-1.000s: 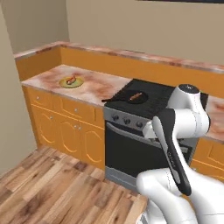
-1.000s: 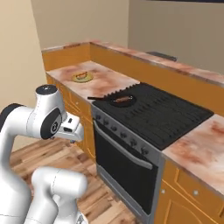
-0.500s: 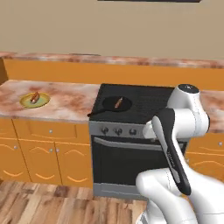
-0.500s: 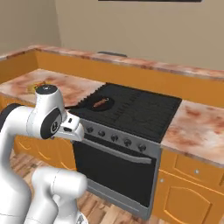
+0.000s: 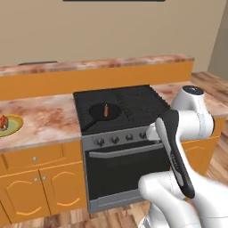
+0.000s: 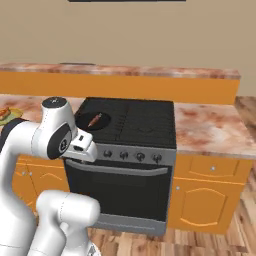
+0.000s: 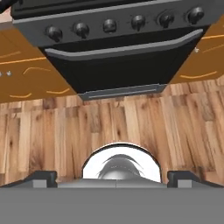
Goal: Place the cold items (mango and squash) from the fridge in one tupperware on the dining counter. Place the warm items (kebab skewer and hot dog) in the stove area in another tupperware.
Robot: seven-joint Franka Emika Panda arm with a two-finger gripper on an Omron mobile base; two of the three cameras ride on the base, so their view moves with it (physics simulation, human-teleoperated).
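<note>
We see the kebab skewer point(image 5: 106, 110) lying in a dark pan point(image 5: 103, 111) on the stove area point(image 5: 121, 107), and the hot dog point(image 5: 2, 121) on a yellow plate point(image 5: 10, 125) on the left tabletop point(image 5: 42, 120). Our pincer point(image 7: 112, 178) is fully open, holds nothing, and points at the wooden floor point(image 7: 131, 127). We judge this the approach step; next we must raise the arm and reach toward the skewer.

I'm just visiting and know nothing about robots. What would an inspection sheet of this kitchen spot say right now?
Surface: black stove area between marbled counters.
Job's things: kebab skewer lies in a dark pan on the cooktop; a hot dog sits on a yellow-green plate on the left counter.
Clutter: nothing seen.
Gripper: gripper open, empty, aimed at the wood floor before the oven door.
Cables: nothing seen.
Surroundings: orange cabinets, beige wall.
</note>
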